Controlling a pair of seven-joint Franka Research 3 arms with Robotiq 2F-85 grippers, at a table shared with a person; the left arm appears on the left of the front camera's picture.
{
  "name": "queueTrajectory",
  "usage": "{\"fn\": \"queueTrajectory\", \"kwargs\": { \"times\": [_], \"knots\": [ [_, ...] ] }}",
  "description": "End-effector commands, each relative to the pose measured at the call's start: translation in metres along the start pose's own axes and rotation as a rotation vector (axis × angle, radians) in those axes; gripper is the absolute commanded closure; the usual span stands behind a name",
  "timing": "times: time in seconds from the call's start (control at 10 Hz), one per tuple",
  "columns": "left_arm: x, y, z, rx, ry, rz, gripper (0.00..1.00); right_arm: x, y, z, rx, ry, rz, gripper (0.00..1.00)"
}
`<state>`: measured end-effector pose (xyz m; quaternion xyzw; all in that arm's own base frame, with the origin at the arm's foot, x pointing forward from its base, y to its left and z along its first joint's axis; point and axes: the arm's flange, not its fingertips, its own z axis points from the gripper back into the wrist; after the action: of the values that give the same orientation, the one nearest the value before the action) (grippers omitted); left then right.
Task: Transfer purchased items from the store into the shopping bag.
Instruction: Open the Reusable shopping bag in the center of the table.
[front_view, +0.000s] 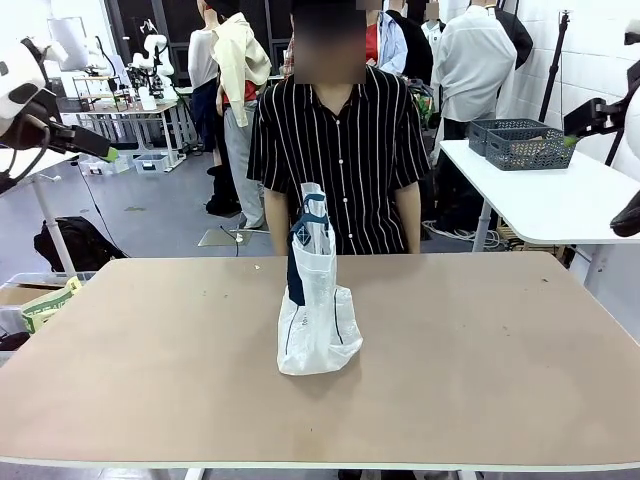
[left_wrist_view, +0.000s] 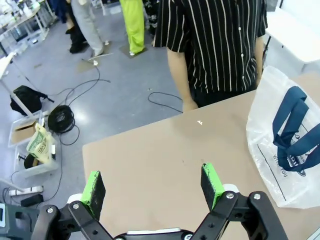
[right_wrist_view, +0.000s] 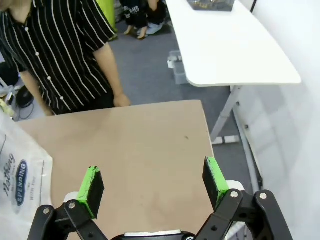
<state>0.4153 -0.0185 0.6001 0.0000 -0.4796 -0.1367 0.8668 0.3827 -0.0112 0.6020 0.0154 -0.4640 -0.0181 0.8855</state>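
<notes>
Upright shopping bag (front_view: 318, 330) on table (front_view: 480, 345)

White, navy-trimmed shopping bag (front_view: 318, 320)

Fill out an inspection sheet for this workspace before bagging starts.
Surface: tan table, with the bag at its middle.
Job's things: shopping bag standing upright, navy handles on top; goods to pack: nothing seen.
Clutter: one white speck near the far edge.
Grippers: left gripper and right gripper both open, empty, held above the table.
Cables: black cables coiled on the floor.
Surroundings: person in a striped shirt at the far edge; white side table bearing dark lattice baskets.
</notes>
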Motion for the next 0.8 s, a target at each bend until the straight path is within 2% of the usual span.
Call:
{"fn": "queueTrajectory", "kwargs": {
  "times": [0.0, 0.2, 0.3, 0.5, 0.6, 0.7],
  "knots": [
    [0.022, -0.026, -0.023, -0.079, -0.013, 0.014, 0.0, 0.006, 0.036, 0.003, 0.002, 0.056, 0.011, 0.0],
    [0.069, -0.059, -0.069, -0.174, 0.024, -0.007, 0.0, 0.035, 0.085, 0.012, 0.073, 0.083, -0.044, 0.0],
    [0.091, -0.083, -0.094, -0.212, 0.063, -0.04, 0.0, 0.05, 0.118, 0.015, 0.128, 0.144, -0.058, 0.0],
    [0.119, -0.132, -0.144, -0.266, 0.122, -0.068, 0.0, 0.054, 0.184, 0.015, 0.258, 0.308, 0.031, 0.0],
    [0.121, -0.141, -0.148, -0.194, 0.135, -0.086, 0.0, 0.036, 0.135, 0.025, 0.141, 0.145, -0.001, 0.0],
    [0.094, -0.141, -0.122, -0.244, 0.087, -0.069, 0.0, 0.036, 0.135, 0.025, 0.141, 0.145, -0.001, 0.0]
  ]
}}
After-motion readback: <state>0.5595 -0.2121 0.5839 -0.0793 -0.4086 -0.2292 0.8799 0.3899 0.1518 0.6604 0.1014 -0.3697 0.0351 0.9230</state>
